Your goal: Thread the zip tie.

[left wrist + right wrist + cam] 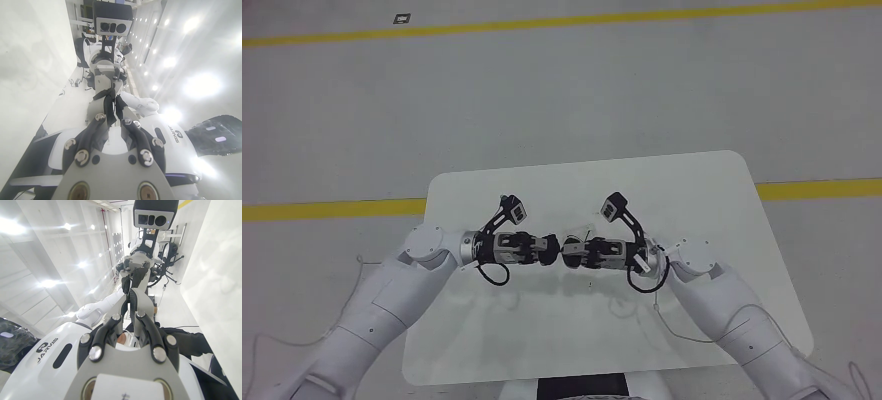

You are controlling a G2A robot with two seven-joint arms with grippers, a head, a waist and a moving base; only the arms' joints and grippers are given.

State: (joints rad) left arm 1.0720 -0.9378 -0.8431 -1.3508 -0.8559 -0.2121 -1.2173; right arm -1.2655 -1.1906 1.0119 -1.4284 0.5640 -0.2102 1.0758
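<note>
Above the middle of the white table [692,190] my two arms meet tip to tip. A thin black zip tie [114,106] runs between the black-wrapped fingers [108,110] of my left gripper [113,99], which is shut on it. Straight across, my right gripper [111,91] faces it, shut on the same tie where the fingertips touch. In the right wrist view my right gripper [129,293] has its ribbed pads [133,300] pressed together, with the left gripper [130,280] just beyond. From above, the left gripper [547,249] and right gripper [572,252] almost touch.
The table stands on a grey floor crossed by yellow lines [332,210]. Thin cables [652,285] hang from the wrists over the near part of the table. Bare tabletop lies on every side of the grippers.
</note>
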